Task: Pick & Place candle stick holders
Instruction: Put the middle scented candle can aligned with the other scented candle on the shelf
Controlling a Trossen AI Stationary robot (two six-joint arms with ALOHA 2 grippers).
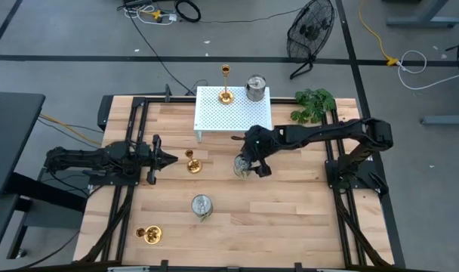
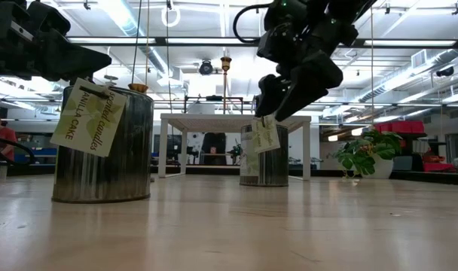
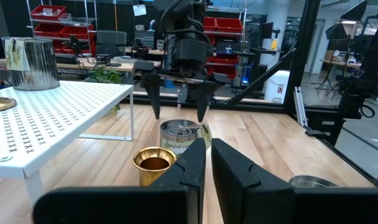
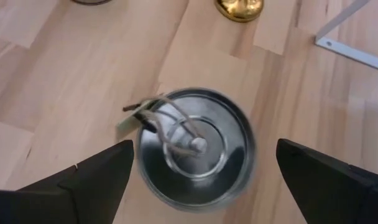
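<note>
The right gripper (image 1: 248,168) is hovering with fingers spread over a silver candle holder (image 4: 192,146) at frame centre; the left gripper (image 1: 166,159) is waiting pressed together.

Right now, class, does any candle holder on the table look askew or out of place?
None does: the gold holder near the table's front left corner stands on its base. The other gold ones stand upright. The right tool hangs open over a silver tin.

We see the rack (image 1: 233,113) at the desk's (image 1: 290,211) twelve o'clock carrying two holders (image 1: 226,96); the plant (image 1: 314,104) sits at two o'clock, two holders (image 1: 201,205) toward six.
</note>
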